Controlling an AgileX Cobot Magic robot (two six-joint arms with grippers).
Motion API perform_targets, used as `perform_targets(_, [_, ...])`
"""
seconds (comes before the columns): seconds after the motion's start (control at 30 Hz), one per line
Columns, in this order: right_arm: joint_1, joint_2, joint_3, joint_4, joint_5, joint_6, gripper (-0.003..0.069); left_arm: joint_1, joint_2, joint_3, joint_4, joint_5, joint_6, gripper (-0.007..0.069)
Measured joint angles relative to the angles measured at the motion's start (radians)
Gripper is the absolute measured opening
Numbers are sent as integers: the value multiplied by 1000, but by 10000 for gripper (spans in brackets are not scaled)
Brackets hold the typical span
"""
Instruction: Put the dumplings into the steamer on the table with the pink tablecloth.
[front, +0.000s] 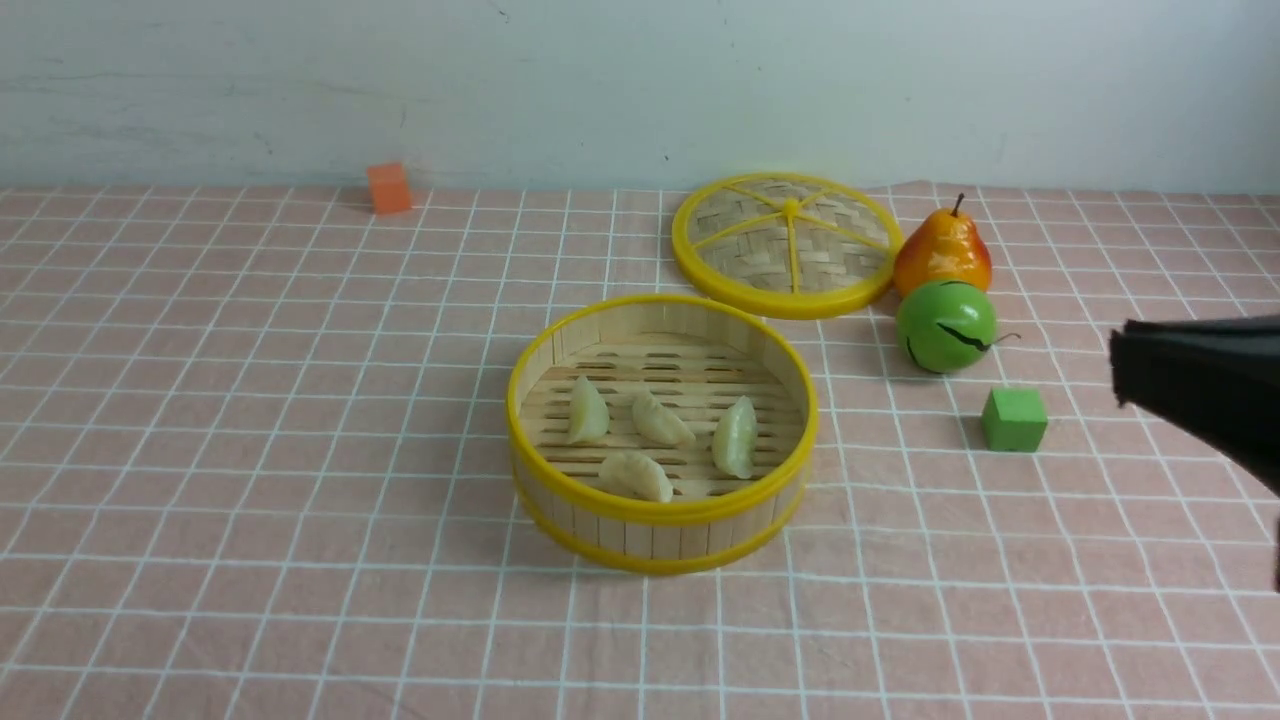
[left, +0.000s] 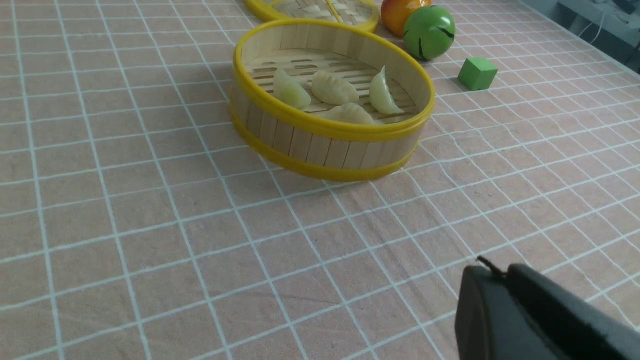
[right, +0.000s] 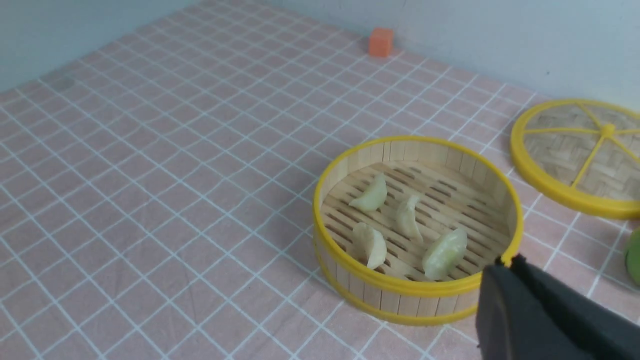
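I'm seeing all four dumplings (front: 660, 420) lying inside the steamer (front: 650, 535) on its slatted floor, three across the middle and one nearer the front rim. The steamer is sitting upright on the pink tablecloth (front: 250, 420) covering the table (front: 200, 620), about mid-table. Its woven lid (front: 785, 243) is lying flat behind it to the right, apart from it. A pear (front: 942, 252) is standing just beside the lid, with a green round fruit (front: 945, 325) touching the pear in front. A green cube (front: 1014, 419) is sitting near that fruit. An orange cube (front: 389, 188) is sitting far back left by the wall.

The right gripper (front: 1122, 365) is poking in from the right edge, to the right of the green cube. Its jaws are pressed together and carrying nothing. The left gripper (left: 482, 272) is showing only in its own wrist view, over bare cloth and well apart from the steamer. Its jaws are meeting too, with nothing between them.
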Motion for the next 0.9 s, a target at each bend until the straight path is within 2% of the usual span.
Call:
perform_targets(0.2, [0,-112,59,1,68,0,-10,0,0,1,0,2,0,39])
perform_targets(0.43, [0,-130,80,-1,165,0,-3,0,0,1,0,4,0,39])
perform_targets(0.67, [0,-130,83,-12,167,0,-12,0,0,1,0,4,0,39])
perform_targets(0.73, [0,-136,107,-18,118,0,-21,0,0,2,0,4,0,39])
perform_targets(0.8, [-12,-186,196,-45,-6,1,-22,0,0,2,0,4,0,39])
perform_targets(0.9, [-75,-289,347,-70,-164,32,-22,0,0,2,0,4,0,39])
